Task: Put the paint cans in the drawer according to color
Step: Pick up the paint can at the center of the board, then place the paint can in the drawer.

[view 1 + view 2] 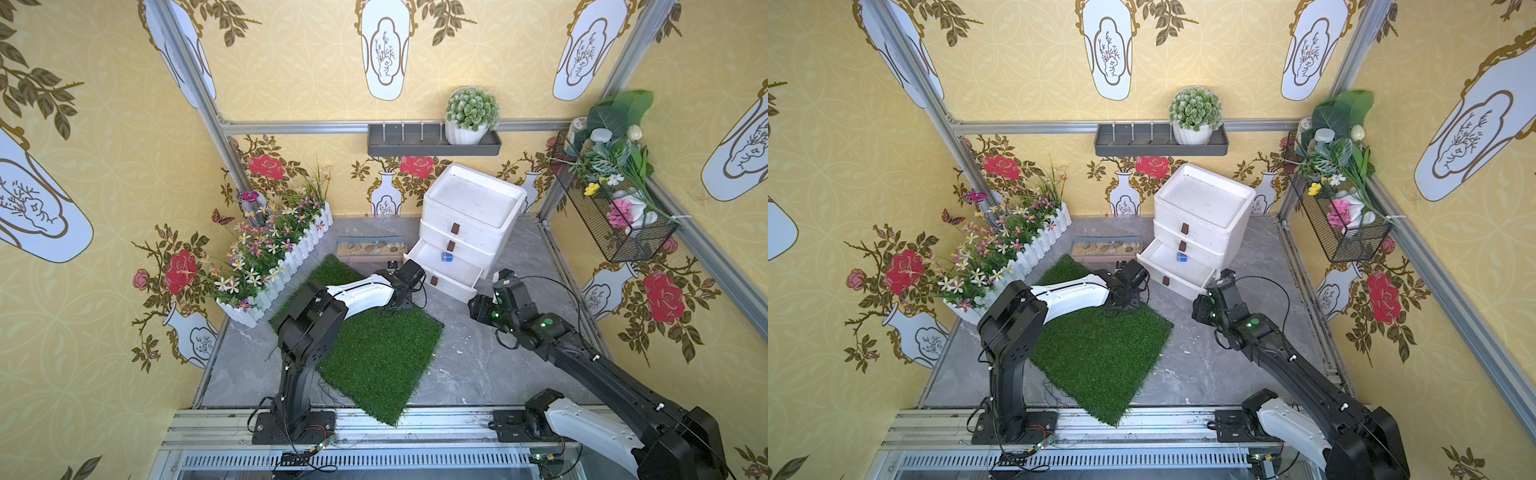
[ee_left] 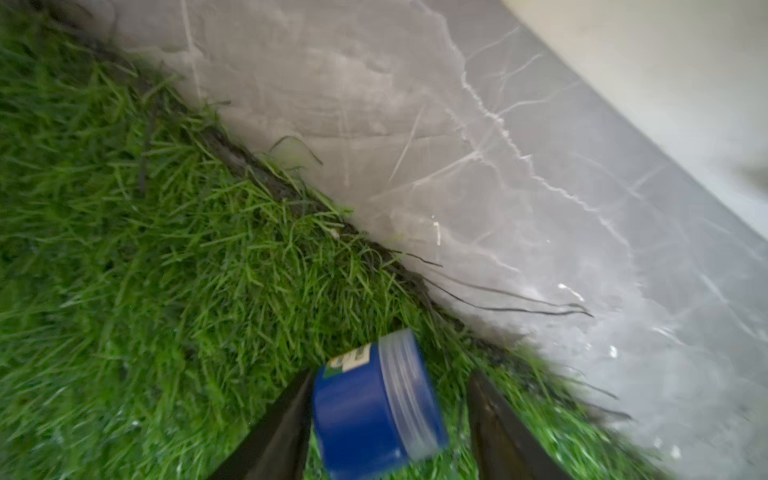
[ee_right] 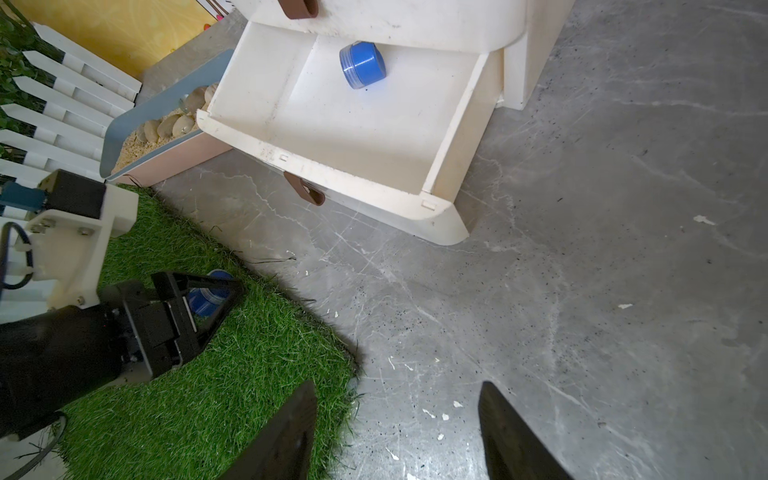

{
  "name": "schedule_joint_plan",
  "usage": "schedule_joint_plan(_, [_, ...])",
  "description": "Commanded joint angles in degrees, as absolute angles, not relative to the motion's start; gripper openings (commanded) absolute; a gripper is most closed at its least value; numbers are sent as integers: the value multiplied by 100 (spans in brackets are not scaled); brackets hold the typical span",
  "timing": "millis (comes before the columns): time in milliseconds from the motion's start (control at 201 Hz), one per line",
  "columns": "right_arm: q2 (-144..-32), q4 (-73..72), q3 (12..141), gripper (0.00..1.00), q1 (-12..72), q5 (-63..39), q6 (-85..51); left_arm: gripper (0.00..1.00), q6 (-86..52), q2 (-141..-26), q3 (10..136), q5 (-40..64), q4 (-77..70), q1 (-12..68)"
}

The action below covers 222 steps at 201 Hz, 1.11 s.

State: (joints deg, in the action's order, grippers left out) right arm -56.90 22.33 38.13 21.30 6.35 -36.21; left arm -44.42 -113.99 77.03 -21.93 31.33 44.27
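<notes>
Right of centre in both top views, the chest of drawers [image 1: 473, 199] is seen with its lowest drawer [image 1: 453, 285] pulled out and a stowed blue can [image 1: 447, 257] lying inside. The left fingers are hidden under their wrist at the far right edge of the grass mat [image 1: 374, 349].

From the left wrist, a loose blue can [image 2: 374, 411] is seen lying on its side on the grass, just beside the mat's edge. It is bracketed by the left fingers [image 2: 282, 432], which stand half open: one lies against the can's blue end, the other stands clear of it. Because the can is round and tipped over, it could be rolled or squeezed out onto the grey table [image 2: 457, 124] if the fingers are closed unevenly.

From the right wrist, the right fingers [image 3: 286, 436] are shown wide and empty above the mat's corner, well apart from both cans. The open drawer could be knocked by a careless sweep.
</notes>
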Motion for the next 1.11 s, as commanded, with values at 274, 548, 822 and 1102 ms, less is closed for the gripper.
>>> schedule_joint_plan(274, [-5634,2030,3780,63,2043,481,-3537,37,-4502,-11285,7835,-2087,3199,4403])
schedule_joint_plan(548, [-5634,2018,3777,63,2003,449,-3528,36,-4575,-10553,7875,-1240,2669,4336])
schedule_joint_plan(822, [-5643,1945,3755,63,1996,386,-3566,36,-5266,-11099,8381,65,600,4028])
schedule_joint_plan(1102, [-5330,2165,3643,63,1984,472,-3560,42,-5348,-12445,10029,35,896,3973])
